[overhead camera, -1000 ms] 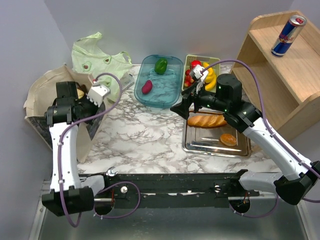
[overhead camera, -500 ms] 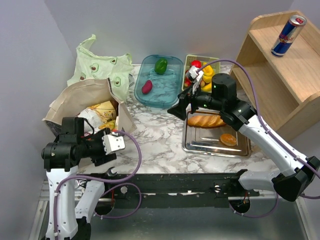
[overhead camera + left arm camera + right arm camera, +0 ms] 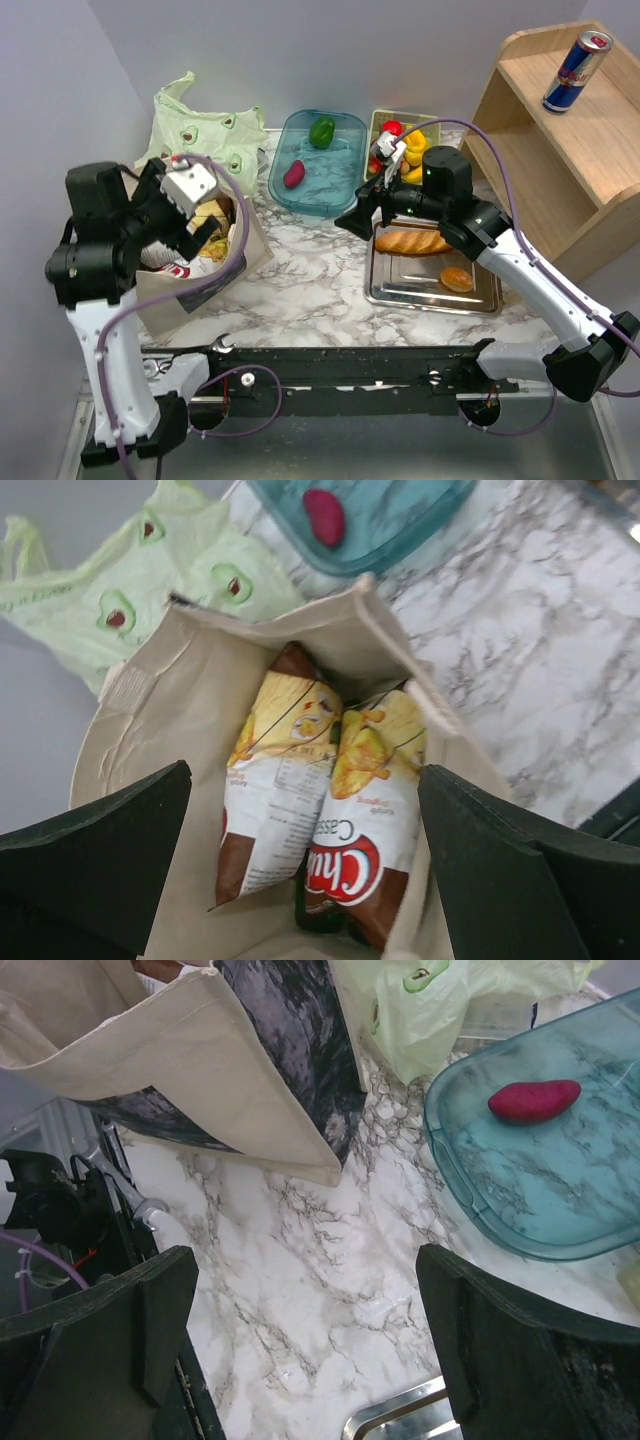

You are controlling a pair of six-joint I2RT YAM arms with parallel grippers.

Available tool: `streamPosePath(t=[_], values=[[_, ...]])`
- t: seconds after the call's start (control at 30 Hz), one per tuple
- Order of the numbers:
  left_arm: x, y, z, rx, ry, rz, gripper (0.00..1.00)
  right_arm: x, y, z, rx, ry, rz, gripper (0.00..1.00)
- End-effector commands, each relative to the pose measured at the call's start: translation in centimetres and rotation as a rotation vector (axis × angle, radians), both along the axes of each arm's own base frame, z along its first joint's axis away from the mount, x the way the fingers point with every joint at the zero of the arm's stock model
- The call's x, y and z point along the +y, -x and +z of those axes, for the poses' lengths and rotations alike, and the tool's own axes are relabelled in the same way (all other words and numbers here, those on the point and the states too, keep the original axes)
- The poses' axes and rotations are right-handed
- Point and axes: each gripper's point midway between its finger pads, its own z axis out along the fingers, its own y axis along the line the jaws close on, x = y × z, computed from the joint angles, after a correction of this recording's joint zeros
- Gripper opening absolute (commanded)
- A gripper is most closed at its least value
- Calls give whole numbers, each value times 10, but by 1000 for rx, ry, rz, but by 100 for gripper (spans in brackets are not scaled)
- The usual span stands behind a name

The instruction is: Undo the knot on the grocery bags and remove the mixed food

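Now left gripper [image 3: 305, 775] wide open, empty, above beige canvas tote [image 3: 140, 710]; two yellow-brown crisp bags [image 3: 370, 780] inside tote; right gripper [image 3: 305, 1260] wide open, empty, near bread tray; pale green cloth bag [image 3: 150, 590] behind tote.

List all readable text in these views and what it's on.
"Chu" (cut off): red logo on the right crisp bag.
"Cass" (cut off): same bag, above the logo.
Left crisp bag back print: too small to read.
Can on the shelf: lettering too blurred.
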Motion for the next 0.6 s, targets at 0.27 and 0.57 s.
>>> streamPosePath(t=[0.27,0.57], values=[[91,-96,-173,249,-231,169,98,-13,6,10,-15,8,-35,99],[113,-98,-269,352,-411,71,95,-15,2,7,-28,45,-34,99]])
